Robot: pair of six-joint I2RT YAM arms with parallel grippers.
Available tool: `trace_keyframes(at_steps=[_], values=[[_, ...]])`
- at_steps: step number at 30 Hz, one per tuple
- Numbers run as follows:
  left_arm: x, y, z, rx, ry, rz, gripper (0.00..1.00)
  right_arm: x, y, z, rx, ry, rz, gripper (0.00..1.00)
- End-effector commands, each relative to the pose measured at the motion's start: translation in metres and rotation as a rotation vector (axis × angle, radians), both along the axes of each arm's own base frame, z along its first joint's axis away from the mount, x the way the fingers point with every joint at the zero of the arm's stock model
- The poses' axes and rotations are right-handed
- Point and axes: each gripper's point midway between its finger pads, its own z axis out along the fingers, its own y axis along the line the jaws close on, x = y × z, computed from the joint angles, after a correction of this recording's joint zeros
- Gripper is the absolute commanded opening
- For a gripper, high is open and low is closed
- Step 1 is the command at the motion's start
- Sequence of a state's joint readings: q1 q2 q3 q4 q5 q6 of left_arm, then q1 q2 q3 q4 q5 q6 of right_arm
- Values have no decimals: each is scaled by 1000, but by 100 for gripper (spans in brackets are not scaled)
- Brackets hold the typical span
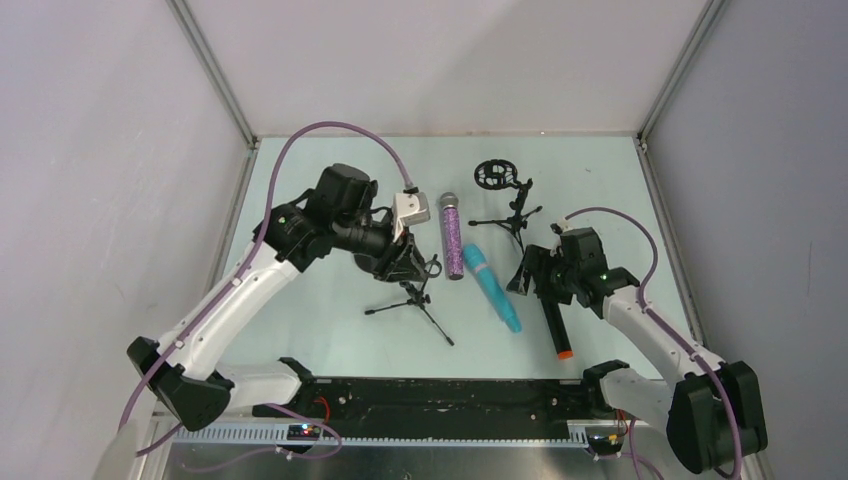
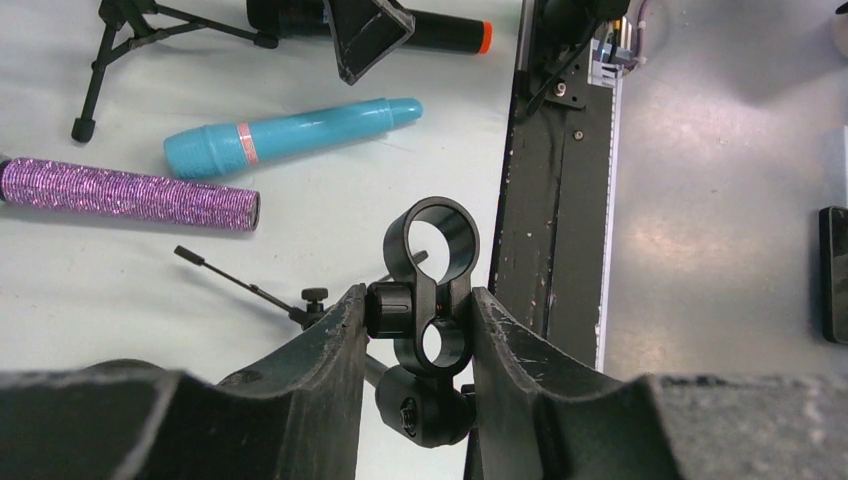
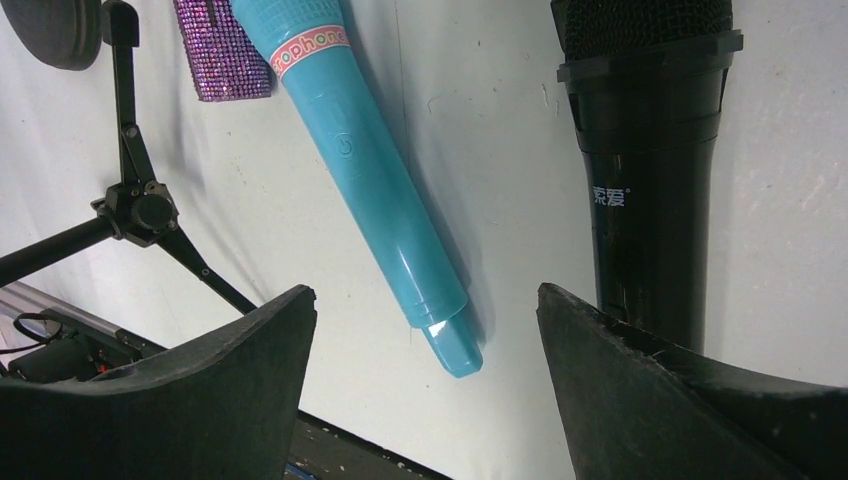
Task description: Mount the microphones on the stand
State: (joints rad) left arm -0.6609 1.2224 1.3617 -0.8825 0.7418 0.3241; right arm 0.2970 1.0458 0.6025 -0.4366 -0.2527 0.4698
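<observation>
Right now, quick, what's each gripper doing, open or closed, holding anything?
Left gripper: closed on the stand clip.
Right gripper: open, holding nothing; the black microphone lies by one finger.

I record a pale green table (image 1: 320, 190), a black rail (image 1: 450, 400) across lower centre, and a dark flat object (image 2: 835, 272) at the left wrist view's right edge.
</observation>
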Motion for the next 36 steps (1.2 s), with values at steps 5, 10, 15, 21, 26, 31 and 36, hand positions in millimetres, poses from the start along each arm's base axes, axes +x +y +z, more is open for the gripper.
trace_keyframes(at_steps=[5,10,15,21,26,31,36], values=[[-4,21,-12,54,29,-35,0,6,4,-2,10,-6,18,85],[0,17,-15,53,23,-62,0,7,5,-5,14,2,21,85],[12,15,-23,87,35,-45,0,8,7,-7,19,9,28,85],[26,13,-28,119,28,-21,4,9,7,-8,17,9,29,85],[42,11,-35,159,29,14,9,9,8,-9,18,10,34,85],[50,11,-42,188,45,42,18,9,7,-9,12,11,34,85],[56,15,-43,213,27,70,33,9,7,-9,14,8,38,85]])
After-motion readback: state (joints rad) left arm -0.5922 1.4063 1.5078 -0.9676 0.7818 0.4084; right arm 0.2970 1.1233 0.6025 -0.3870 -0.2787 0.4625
